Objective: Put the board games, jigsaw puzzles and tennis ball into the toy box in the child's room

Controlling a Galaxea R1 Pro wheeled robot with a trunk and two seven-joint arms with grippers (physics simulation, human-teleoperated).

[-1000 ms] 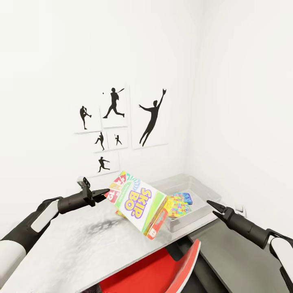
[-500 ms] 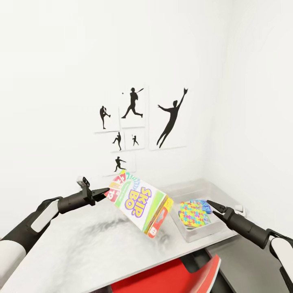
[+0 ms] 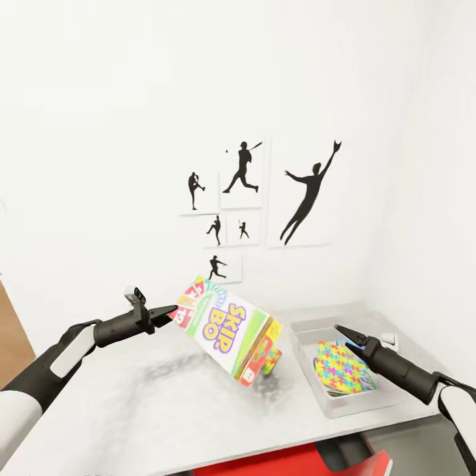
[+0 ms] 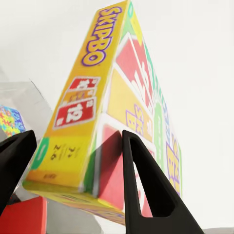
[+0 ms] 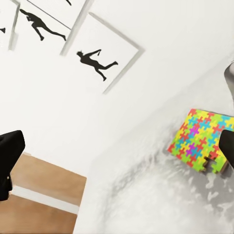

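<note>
My left gripper [image 3: 173,311] is shut on a corner of the white "Skip-Bo" board game [image 3: 225,330], which hangs tilted above the table [image 3: 152,403]. In the left wrist view the box [image 4: 112,112] sits between the two black fingers [image 4: 141,190]. One jigsaw puzzle [image 3: 270,360] lies on the table under the held box. It also shows in the right wrist view [image 5: 201,139]. Another jigsaw puzzle [image 3: 340,367] lies inside the pale grey toy box [image 3: 360,404] at the table's right end. My right gripper [image 3: 340,329] hovers open over the toy box, holding nothing.
Black athlete silhouette pictures [image 3: 307,195] hang on the white wall behind the table. A red chair [image 3: 291,463] stands at the table's near edge. A wooden panel shows at the far left. The room's corner closes in on the right.
The whole view has swung, so the pictures, table and toy box now sit further right. Both arms keep their pose. The toy box now lies under my right gripper.
</note>
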